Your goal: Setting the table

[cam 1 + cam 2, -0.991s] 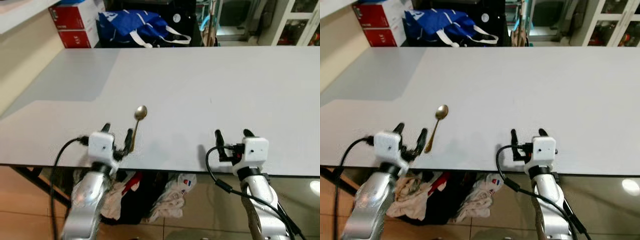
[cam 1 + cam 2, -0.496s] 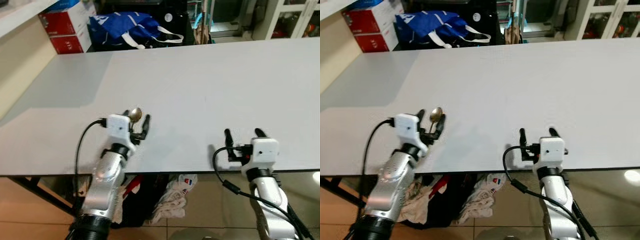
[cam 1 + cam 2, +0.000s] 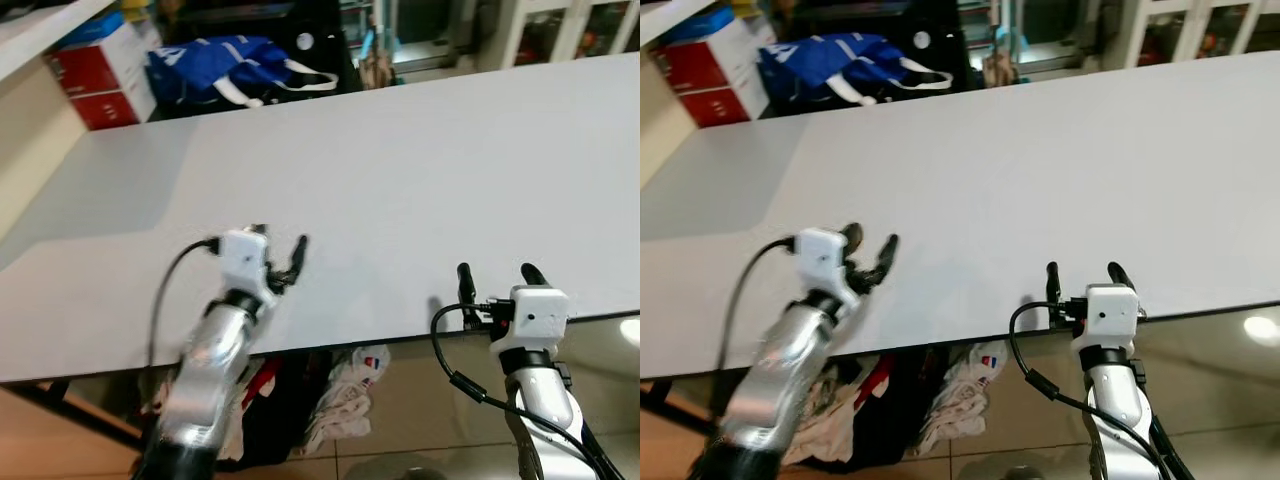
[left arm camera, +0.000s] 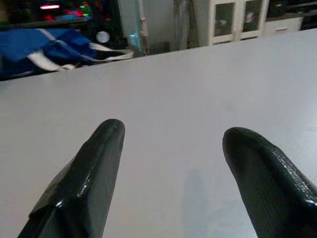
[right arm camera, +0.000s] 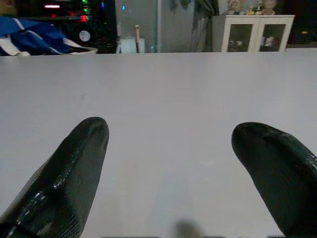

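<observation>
A wide white table [image 3: 420, 170] stretches in front of me. My left gripper [image 3: 280, 238] hovers low over its near left part, fingers spread open. In the left wrist view its fingers [image 4: 89, 173] frame bare tabletop with nothing between them. The gold spoon from the earlier frames is hidden beneath that wrist. My right gripper [image 3: 497, 272] rests at the table's near edge, open as well, and its fingers [image 5: 69, 173] point across the plain white surface.
A blue bag [image 3: 215, 65] and red boxes [image 3: 95, 80] sit beyond the far left edge. Crumpled cloths [image 3: 340, 385] lie on the floor under the table. A beige counter [image 3: 30, 140] runs along the left. White cabinets [image 5: 255, 29] stand behind.
My left arm has reached forward over the table and now covers the spoon. The camera has tilted and shifted. The right gripper has stayed at the near edge.
</observation>
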`<state>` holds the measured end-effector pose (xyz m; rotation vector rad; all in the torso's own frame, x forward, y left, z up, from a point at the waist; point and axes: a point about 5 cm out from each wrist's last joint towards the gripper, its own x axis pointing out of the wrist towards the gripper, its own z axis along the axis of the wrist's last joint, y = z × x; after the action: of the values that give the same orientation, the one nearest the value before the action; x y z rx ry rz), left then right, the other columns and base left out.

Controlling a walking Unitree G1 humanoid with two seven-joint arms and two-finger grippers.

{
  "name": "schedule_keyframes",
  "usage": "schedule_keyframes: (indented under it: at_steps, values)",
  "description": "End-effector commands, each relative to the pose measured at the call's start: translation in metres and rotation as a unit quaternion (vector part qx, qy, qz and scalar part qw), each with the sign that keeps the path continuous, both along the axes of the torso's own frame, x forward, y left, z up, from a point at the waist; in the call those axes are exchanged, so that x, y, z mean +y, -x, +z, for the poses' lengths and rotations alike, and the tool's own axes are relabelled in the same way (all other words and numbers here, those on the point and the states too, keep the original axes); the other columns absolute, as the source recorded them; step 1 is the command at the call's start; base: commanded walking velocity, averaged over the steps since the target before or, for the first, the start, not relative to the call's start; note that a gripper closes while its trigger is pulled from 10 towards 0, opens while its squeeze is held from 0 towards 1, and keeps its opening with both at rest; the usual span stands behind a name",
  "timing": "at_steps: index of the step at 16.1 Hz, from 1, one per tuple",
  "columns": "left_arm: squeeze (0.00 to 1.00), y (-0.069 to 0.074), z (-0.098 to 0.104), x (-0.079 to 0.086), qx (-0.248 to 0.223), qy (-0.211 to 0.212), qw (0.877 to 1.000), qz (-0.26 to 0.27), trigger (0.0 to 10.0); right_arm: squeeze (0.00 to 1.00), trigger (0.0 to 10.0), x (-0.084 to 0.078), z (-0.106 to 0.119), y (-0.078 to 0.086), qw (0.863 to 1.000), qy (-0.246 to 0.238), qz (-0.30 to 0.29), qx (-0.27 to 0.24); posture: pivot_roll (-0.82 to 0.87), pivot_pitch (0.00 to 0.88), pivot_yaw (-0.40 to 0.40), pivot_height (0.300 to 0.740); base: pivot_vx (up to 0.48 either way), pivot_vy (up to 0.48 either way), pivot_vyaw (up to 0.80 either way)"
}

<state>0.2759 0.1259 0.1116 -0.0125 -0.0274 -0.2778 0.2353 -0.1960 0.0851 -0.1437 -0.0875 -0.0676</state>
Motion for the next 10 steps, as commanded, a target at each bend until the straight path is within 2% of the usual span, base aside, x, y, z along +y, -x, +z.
schedule_keyframes:
  at_steps: [1,3,5,10]
  values:
    - [0.00,0.003,-0.001,0.014,0.007,-0.011,0.999,0.030,10.0,0.00,10.0,0.006,0.004,-0.001,1.000,-0.005,0.007,-0.008,-0.26,0.000,0.152,0.735,0.000,0.000,0.00]
    - [0.00,0.005,-0.008,0.018,0.020,0.000,0.998,0.053,10.0,0.00,10.0,0.009,0.004,-0.003,1.000,-0.005,0.019,-0.007,-0.25,0.000,0.136,0.735,0.000,0.000,0.00]
    - [0.00,0.004,-0.007,0.019,0.023,0.014,0.998,0.062,10.0,0.00,10.0,0.011,0.006,-0.010,0.999,-0.002,0.034,-0.007,-0.23,0.000,0.115,0.735,0.000,0.000,0.00]
    - [0.00,0.000,-0.006,0.015,0.024,0.009,0.998,0.058,10.0,0.00,10.0,0.012,0.009,-0.016,0.999,0.004,0.044,-0.007,-0.23,0.000,0.097,0.735,0.000,0.000,0.00]
